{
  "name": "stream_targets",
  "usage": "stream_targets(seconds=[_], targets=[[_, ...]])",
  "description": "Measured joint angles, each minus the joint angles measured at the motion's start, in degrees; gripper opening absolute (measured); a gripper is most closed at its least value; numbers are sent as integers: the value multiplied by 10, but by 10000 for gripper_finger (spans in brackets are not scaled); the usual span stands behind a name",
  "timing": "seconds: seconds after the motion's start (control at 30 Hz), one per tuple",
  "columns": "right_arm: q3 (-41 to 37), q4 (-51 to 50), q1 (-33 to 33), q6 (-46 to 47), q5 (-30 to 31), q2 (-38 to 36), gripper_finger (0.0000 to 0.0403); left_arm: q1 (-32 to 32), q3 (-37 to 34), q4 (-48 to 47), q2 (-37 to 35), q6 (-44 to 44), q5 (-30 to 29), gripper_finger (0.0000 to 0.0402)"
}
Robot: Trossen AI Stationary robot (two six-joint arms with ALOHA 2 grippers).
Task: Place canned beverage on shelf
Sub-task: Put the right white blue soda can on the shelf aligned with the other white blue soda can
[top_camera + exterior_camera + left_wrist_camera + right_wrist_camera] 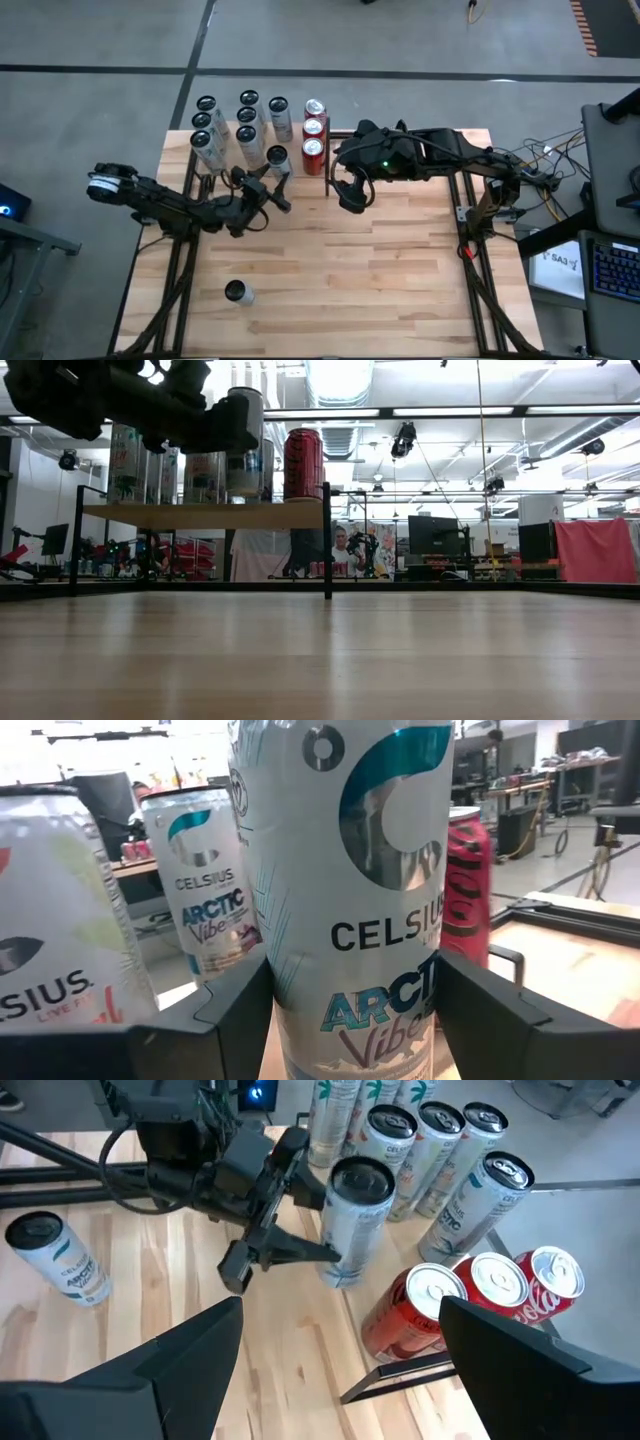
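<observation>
Counted in the high view: seven silver-white cans standing on the shelf (262,150) in the upper left of the frame, an eighth silver-white can (277,160) at the shelf's front edge, three red cans (314,130) in a row at the shelf's right end, and one lone silver can (238,292) upright on the counter (400,280) in the lower left. The shelf is a small platform of pale wood planks on thin black posts, raised above the counter. The held can is tall and slim, silver-white with a teal crescent mark and the lettering "CELSIUS ARCTIC Vibe"; it stands upright, just left of the nearest red can. The left hand (272,190) pinches this can low on its body, one dark finger on each side, as the left wrist view shows. The right hand (347,195) hovers above the counter at the centre of the frame, just right of the red cans, its fingers spread wide and holding nothing.
</observation>
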Motion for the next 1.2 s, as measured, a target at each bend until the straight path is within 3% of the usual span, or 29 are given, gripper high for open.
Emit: stream_targets(seconds=[0.77,1.2], targets=[[-42,23,-1,-9,0,1,327,35,0,-18,1,-51,1,230],[-46,27,-1,-20,0,1,327,41,29,-16,47,-47,0,236]])
